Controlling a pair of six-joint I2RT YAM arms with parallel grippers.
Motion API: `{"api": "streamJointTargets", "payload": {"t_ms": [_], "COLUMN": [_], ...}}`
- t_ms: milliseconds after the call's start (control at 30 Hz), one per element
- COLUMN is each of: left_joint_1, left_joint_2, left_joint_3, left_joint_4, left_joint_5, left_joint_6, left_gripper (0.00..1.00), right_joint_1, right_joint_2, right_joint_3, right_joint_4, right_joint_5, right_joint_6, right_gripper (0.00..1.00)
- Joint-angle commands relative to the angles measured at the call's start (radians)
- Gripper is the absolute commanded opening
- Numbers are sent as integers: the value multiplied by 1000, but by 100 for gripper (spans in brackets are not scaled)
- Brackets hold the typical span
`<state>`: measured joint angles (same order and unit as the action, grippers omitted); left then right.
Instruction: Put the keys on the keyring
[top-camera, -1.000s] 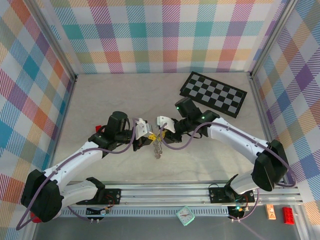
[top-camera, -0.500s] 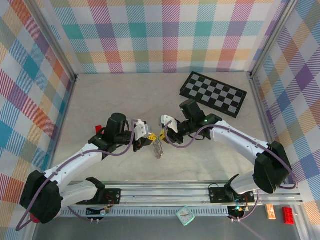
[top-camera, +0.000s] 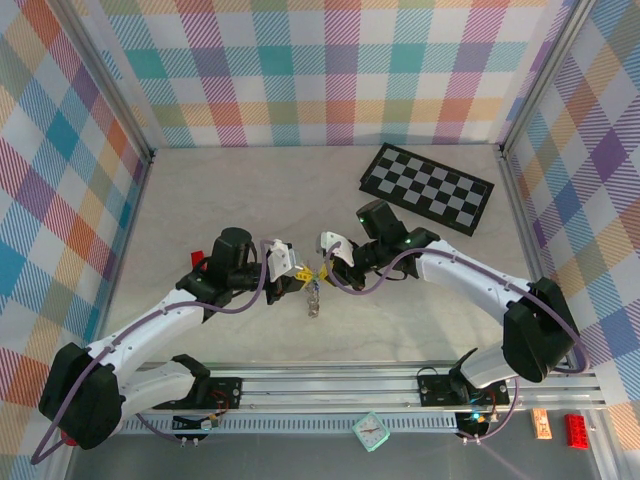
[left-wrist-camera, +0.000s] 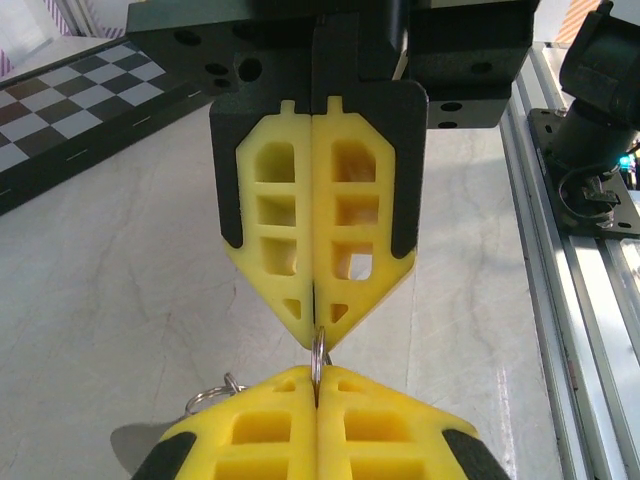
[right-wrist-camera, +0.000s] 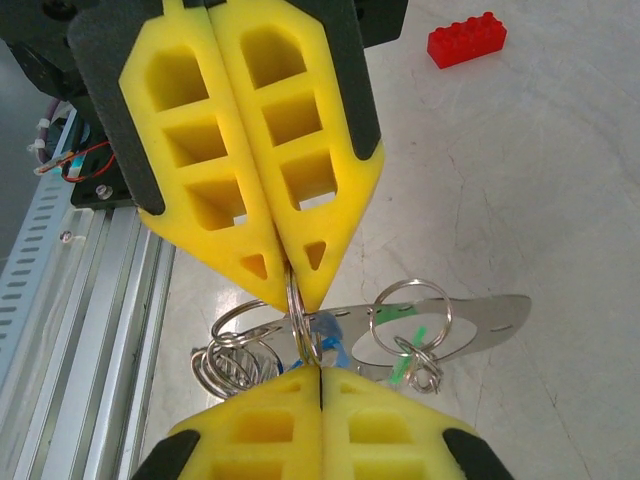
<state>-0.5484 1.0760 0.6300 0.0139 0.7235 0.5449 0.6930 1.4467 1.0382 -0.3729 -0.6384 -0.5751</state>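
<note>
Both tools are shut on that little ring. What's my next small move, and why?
Probably a slight twist of the right tool against the left tool, to spread the coils of the metal ring. Both tools pinch that one ring tip to tip, and the keys bunch loose beside it, so I judge nothing threads on until a gap opens.

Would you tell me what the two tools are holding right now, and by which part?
The left tool and right tool each pinch the keyring by its thin wire rim, at opposite edges.
</note>
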Motion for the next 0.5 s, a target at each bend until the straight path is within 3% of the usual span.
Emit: {"api": "streamJointTargets", "payload": {"t_ms": [0,200,467], "left_joint_1": [-5,-5,-5], "left_joint_2": [-16,-14,-14], "left_joint_3": [-13,-16,-19], "left_joint_4": [67,66,72], "left_joint_5": [47,44,44], "left_joint_6": [-10,-11,-14], "left_gripper": [0,0,0], "right_joint_1": [0,-1,-3], "right_joint_2": [20,-19,-60], "right_joint_3": [-21,-66,-110], "right_joint_4": [58,148,200], "right_joint_5": [-38,-46,-58], "right_joint_6": [24,54,47], "right_gripper": [8,26,29]}}
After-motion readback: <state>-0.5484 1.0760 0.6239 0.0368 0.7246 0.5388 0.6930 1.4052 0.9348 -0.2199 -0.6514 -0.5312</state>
